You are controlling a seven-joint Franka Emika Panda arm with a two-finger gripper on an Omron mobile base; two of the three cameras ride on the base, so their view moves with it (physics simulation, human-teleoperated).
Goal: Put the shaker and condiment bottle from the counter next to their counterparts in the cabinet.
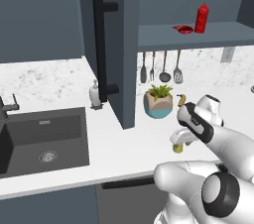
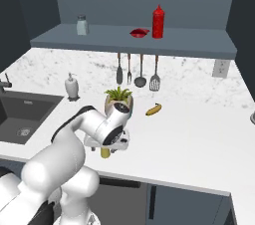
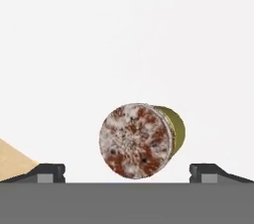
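Hand view: gripper [image 3: 127, 171] spread wide, poised above shaker [image 3: 141, 140] for top-down grasp; nothing held. Shaker upright on counter [image 1: 124, 143] near front edge. Beyond, condiment bottle [image 2: 158, 21] seen placed on cabinet [image 2: 199, 40] shelf.

Bare counter [image 3: 124, 44] around shaker [image 3: 141, 141] (plant [image 2: 118, 98] behind)

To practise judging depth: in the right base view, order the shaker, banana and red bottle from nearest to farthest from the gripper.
1. Shaker, directly under the open gripper.
2. Banana, on the counter to the right.
3. Red bottle, up on the cabinet shelf.
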